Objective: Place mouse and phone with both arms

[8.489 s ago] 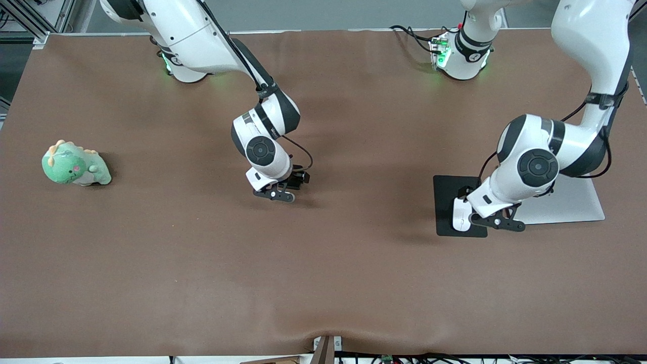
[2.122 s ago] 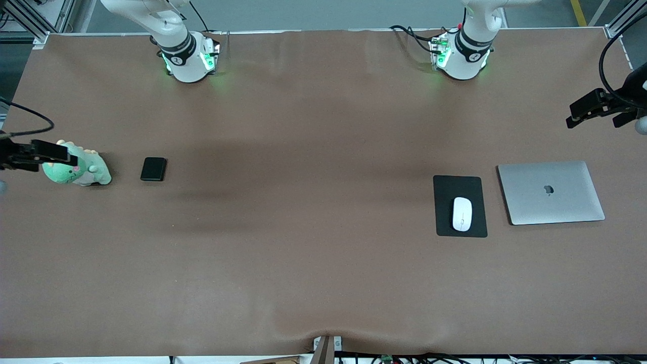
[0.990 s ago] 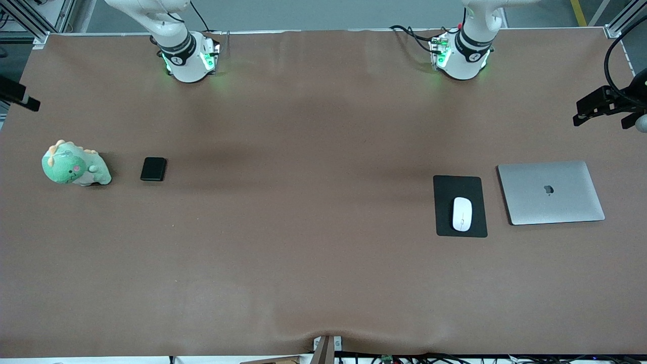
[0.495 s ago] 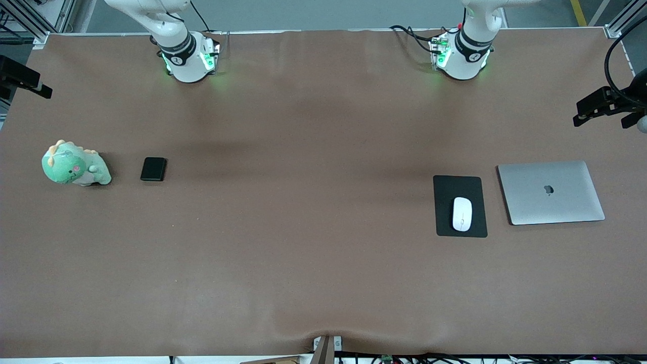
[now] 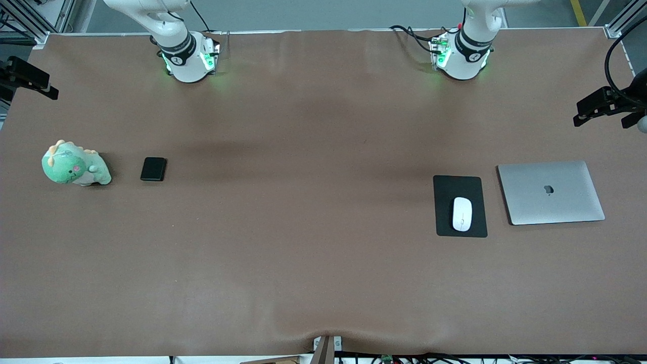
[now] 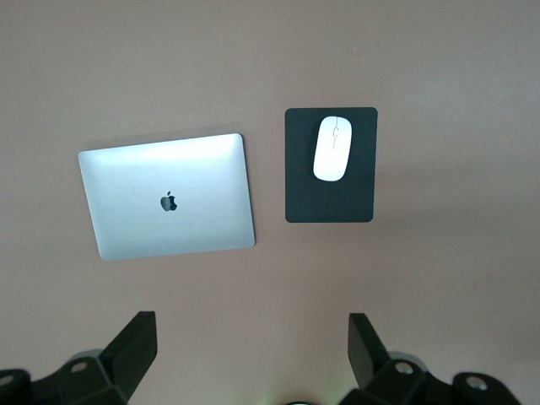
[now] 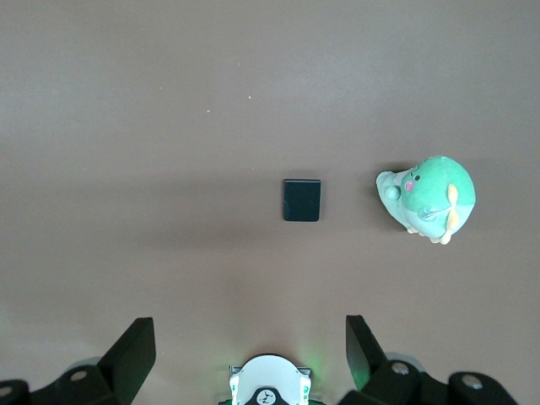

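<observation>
Front view: high, facing bases. Wrist views: high, straight down; share mouse (image 5: 462,214) (image 6: 332,148), phone (image 5: 153,169) (image 7: 301,200) with front.

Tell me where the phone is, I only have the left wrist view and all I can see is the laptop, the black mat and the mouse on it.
Observer: The phone lies flat on the table toward the right arm's end, well apart from the things you see.
Operator: Anything next to it?
Observer: A green dinosaur toy sits beside it, closer to that end of the table, not touching it.
Operator: Is the right hand holding anything?
Observer: No. The right hand is open and empty, up in the air by the table's edge at that end.
</observation>
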You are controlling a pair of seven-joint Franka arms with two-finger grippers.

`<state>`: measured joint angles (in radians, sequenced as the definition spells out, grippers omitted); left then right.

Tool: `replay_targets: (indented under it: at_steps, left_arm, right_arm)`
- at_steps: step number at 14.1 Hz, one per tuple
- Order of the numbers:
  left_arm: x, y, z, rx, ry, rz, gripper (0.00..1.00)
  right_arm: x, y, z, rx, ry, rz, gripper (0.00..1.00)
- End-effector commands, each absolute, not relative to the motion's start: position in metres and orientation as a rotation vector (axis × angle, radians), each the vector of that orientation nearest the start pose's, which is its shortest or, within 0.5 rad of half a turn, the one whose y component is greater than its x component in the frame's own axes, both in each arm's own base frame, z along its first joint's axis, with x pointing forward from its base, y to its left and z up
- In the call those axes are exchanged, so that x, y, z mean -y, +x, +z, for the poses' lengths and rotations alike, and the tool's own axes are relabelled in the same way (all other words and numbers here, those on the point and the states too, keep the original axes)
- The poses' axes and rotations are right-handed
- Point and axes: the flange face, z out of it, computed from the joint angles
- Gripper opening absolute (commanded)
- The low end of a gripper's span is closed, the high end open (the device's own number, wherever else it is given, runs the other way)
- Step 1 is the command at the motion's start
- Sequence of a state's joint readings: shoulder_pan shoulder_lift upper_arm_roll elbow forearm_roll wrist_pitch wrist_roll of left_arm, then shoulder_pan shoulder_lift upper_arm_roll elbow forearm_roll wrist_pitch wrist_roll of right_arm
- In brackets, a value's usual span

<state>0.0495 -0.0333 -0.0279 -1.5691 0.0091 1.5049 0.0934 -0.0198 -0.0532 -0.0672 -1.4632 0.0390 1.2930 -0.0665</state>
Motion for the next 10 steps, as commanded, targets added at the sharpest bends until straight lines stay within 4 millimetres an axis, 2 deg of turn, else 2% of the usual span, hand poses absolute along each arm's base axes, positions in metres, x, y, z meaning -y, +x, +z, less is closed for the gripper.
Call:
replay_targets:
  at_steps: [1,5,10]
  left_arm:
    - [-0.0157,0.5338,0.6427,-0.077,-3.136,0.046,1.00]
    - [-0.0157,0.5336,0.6426,-0.079,-3.136,0.049,1.00]
    - [-0.0157,0.5331,0.6427,-0.076,-3.136,0.049,1.00]
  right_arm:
    - [0.0388,0.5058,0.6814,-0.028,-3.099,0.168,1.00]
    - [0.0354,0.5053,0.6821,-0.025,-3.098,0.168,1.00]
    - [0.0408,0.5056,0.6807,-0.031,-3.133,0.176,1.00]
